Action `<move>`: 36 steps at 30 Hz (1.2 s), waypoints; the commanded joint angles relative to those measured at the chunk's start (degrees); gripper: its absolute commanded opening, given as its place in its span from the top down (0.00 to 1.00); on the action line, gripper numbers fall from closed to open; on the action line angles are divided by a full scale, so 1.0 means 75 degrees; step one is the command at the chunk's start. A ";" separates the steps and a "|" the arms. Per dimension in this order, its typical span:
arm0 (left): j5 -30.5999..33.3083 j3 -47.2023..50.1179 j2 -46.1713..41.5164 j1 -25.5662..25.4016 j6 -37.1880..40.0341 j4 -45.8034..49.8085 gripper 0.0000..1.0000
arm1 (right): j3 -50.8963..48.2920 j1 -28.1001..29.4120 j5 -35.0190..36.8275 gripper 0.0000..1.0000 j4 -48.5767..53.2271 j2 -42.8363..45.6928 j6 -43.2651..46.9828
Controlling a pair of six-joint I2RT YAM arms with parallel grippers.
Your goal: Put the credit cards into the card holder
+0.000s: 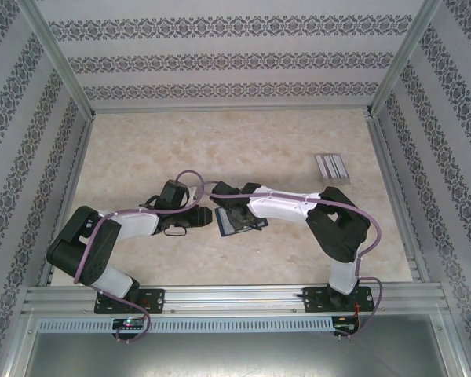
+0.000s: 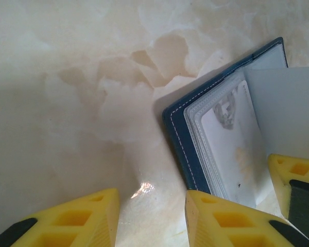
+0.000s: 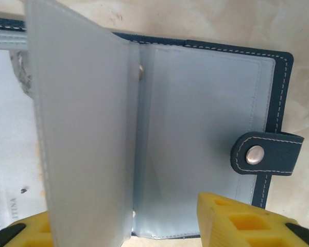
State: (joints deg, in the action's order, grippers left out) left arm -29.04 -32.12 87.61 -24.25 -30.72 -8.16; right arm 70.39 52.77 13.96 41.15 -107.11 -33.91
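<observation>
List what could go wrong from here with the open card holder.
1. The clear sleeve stands upright between the open right fingers, not clamped; it may fall over the pocket.
2. A left finger seems to pin the holder only at its edge, so it may slide on the smooth table.
3. The snap tab lies close to a right finger and could snag.

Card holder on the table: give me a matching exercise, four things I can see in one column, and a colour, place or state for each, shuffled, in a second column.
1 card holder
2 clasp tab
3 clear sleeve page
4 slotted rack

A far right of the table
B standing up from the spine
C navy, lying open
D carries a silver snap

Pairs: 1-C, 2-D, 3-B, 4-A
</observation>
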 commanded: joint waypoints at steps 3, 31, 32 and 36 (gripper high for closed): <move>-0.0169 -0.0165 0.0091 0.0071 -0.0032 0.0130 0.61 | 0.0159 0.0167 0.0077 0.57 0.0075 -0.0200 0.0064; -0.0656 -0.0261 0.0133 0.0640 -0.1238 -0.0072 0.67 | 0.0326 0.0683 0.0171 0.60 -0.0331 -0.0184 0.0056; -0.0653 -0.0276 0.0173 0.0641 -0.1259 -0.0067 0.67 | 0.0361 0.0686 0.0174 0.62 -0.0298 -0.0222 0.0058; -0.0719 -0.0277 0.0341 0.0649 -0.1326 -0.0194 0.67 | 0.0447 0.0709 0.0156 0.63 -0.0237 -0.0275 0.0063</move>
State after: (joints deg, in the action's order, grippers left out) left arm -33.06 -32.99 89.17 -19.79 -39.64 -8.21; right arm 72.38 57.56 14.55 38.81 -109.49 -33.69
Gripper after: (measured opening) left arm 0.327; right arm 0.374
